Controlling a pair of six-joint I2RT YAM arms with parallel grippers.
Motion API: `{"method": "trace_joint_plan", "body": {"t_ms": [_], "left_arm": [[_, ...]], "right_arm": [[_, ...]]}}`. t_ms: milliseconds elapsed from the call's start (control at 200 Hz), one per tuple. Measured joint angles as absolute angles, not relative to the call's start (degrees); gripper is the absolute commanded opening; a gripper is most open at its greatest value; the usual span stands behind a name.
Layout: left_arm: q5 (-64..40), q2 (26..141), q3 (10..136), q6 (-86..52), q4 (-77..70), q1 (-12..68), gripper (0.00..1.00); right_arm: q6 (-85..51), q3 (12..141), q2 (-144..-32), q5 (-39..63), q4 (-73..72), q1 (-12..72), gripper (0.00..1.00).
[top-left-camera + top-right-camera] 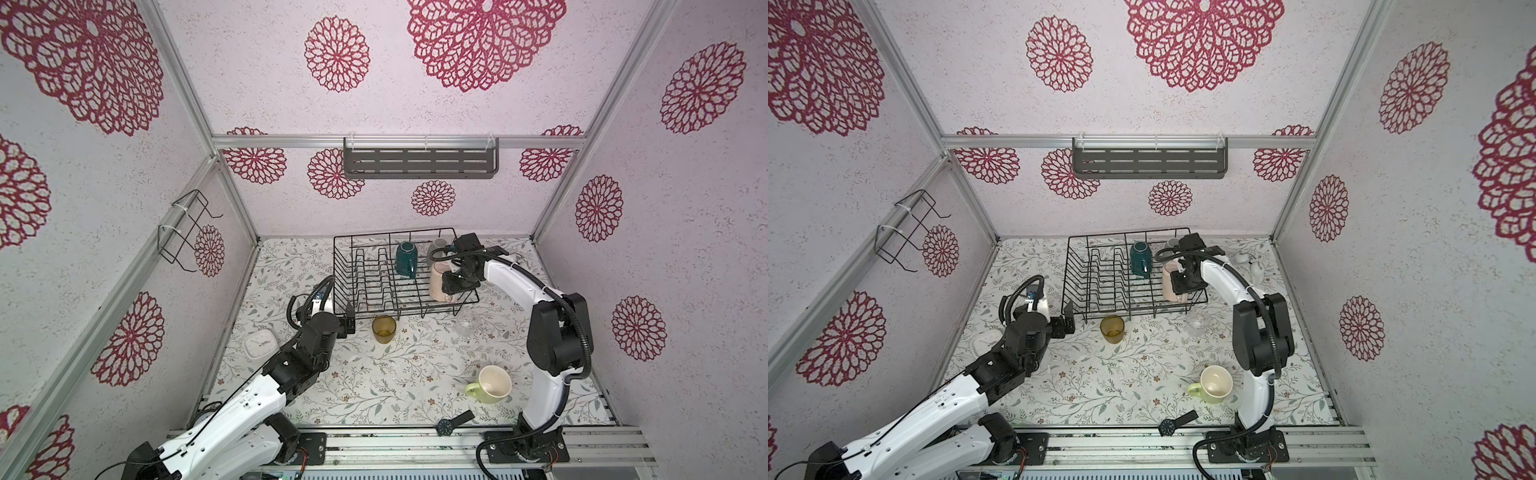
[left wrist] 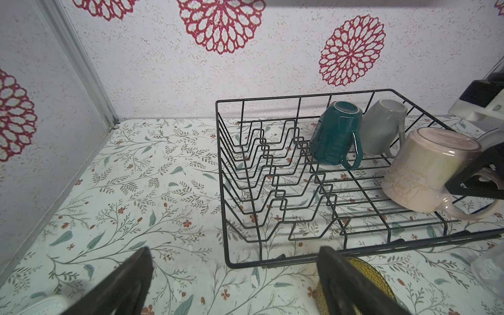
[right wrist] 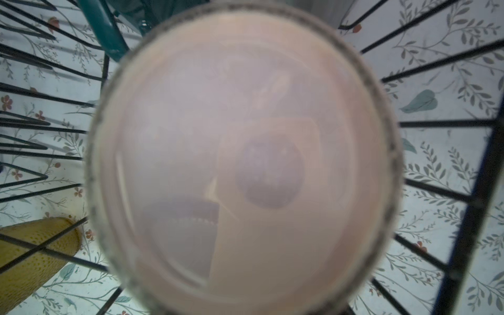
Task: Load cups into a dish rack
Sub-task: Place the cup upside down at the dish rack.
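Observation:
The black wire dish rack (image 2: 300, 96) stands at the back of the table. Upside down inside it are a dark teal mug (image 1: 406, 259), a grey mug (image 1: 435, 249) and a tall pink mug (image 1: 436, 282). My right gripper (image 1: 452, 287) sits right on top of the pink mug, whose base (image 3: 245, 136) fills the right wrist view and hides the fingers. My left gripper (image 2: 236, 275) is open and empty in front of the rack's near left corner, beside the amber tumbler (image 1: 383, 329). A clear glass (image 1: 466, 322) and a light green mug (image 1: 490, 384) stand on the table.
A white clock (image 1: 259, 343) sits near the left wall behind my left arm. A black wristwatch (image 1: 453, 422) lies at the front edge. A wire bracket (image 1: 187, 228) hangs on the left wall, a grey slotted shelf (image 1: 419, 162) on the back wall.

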State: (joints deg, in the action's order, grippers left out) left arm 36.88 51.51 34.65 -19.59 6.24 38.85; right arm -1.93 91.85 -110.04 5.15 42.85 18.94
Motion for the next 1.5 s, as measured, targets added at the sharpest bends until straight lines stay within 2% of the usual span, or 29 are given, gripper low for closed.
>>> {"method": "trace_joint_plan", "body": {"t_ms": [95, 270, 706, 1126, 1501], "left_arm": [[36.9, 51.5, 34.7, -19.6, 6.2, 38.8, 0.97], [36.9, 51.5, 34.7, -19.6, 6.2, 38.9, 0.97], [36.8, 52.5, 34.7, -19.8, 6.2, 38.9, 0.97], [36.7, 52.6, 34.7, -20.0, 6.2, 38.9, 0.97], [36.6, 53.8, 34.7, -20.1, 5.9, 38.9, 0.97]], "right_arm": [[-1.0, 92.5, -110.8, 5.4, 43.9, 18.8, 0.48], [0.0, 92.4, -111.0, 5.3, 45.9, 18.8, 0.39], [0.9, 90.7, -110.0, 5.4, 43.9, 18.9, 0.0], [-0.7, 79.2, -101.4, 4.5, 32.9, 18.8, 0.0], [-1.1, 78.2, -99.4, 4.1, 26.1, 18.8, 0.0]]}}
